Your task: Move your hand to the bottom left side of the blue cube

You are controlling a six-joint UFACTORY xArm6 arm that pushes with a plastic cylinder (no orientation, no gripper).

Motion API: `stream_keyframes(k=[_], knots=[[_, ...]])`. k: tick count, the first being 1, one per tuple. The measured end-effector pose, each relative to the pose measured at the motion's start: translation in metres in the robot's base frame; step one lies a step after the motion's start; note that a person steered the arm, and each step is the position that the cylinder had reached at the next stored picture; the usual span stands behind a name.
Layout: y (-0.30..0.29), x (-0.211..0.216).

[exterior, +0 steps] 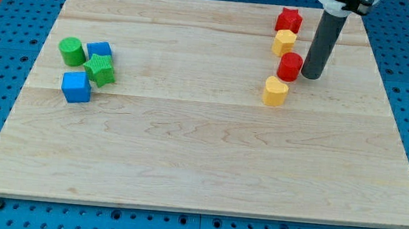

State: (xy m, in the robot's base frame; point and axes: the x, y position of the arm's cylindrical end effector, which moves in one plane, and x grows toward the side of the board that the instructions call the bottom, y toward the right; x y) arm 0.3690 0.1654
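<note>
My tip (311,76), a bare rod with no end effector to open or close, sits beside the red cylinder (290,66) near the counter's (200,166) top right, so the approach is barely begun: next it must cross to the blue cube (76,87) by the left edge, stopping at its bottom-left side.

No readable text, labels, brands, numbers or signs anywhere in the camera view. Tabletop (207,167) is plain wood grain, unmarked. Blocks carry no lettering.
</note>
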Motion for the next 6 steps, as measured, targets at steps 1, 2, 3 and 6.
stream_keyframes(k=[1, 2, 3, 6], knots=[[-0.011, 0.001], [-0.008, 0.001], [0.078, 0.072], [-0.245, 0.181]])
